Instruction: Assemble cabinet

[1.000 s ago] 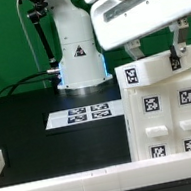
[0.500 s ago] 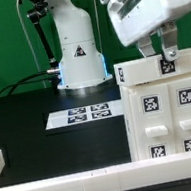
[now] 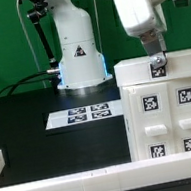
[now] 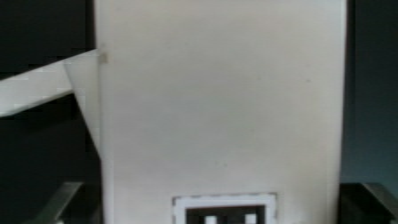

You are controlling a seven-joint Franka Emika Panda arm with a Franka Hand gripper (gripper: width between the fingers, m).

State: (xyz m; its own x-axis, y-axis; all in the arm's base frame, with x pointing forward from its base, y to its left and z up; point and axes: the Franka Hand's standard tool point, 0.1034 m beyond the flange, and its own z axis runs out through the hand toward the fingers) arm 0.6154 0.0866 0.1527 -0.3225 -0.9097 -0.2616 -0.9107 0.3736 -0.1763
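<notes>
Since the frame half a second back, my wrist has turned with the gripper staying in place, and the upper block that sat skewed on the cabinet (image 3: 167, 106) now lies square, its top edge level.

Labels: the cabinet's front face carries black-and-white square fiducial tags, two in an upper row and two lower down near the rail; one more tag sits on the top surface just under my gripper (image 3: 158, 64). No readable text on any of them, only block patterns. The marker board (image 3: 84, 114) shows four tags in a two-by-two grid. The robot base (image 3: 78, 48) bears a triangular sign; its symbol is too small to read.

Materials and shapes: the cabinet is matte white plastic, boxy, with rectangular handles protruding from the front panel. It stands on the black table (image 3: 28, 126) at the exterior view's right, just beside the marker board. A white rail (image 3: 68, 180) runs along the near edge.

Gripper: fingertips reach down to the cabinet's top by the tag; they are well apart and clasp the upper block.

Wrist view: a tall smooth white panel (image 4: 214, 100) fills the frame, with part of a tag at its end.
</notes>
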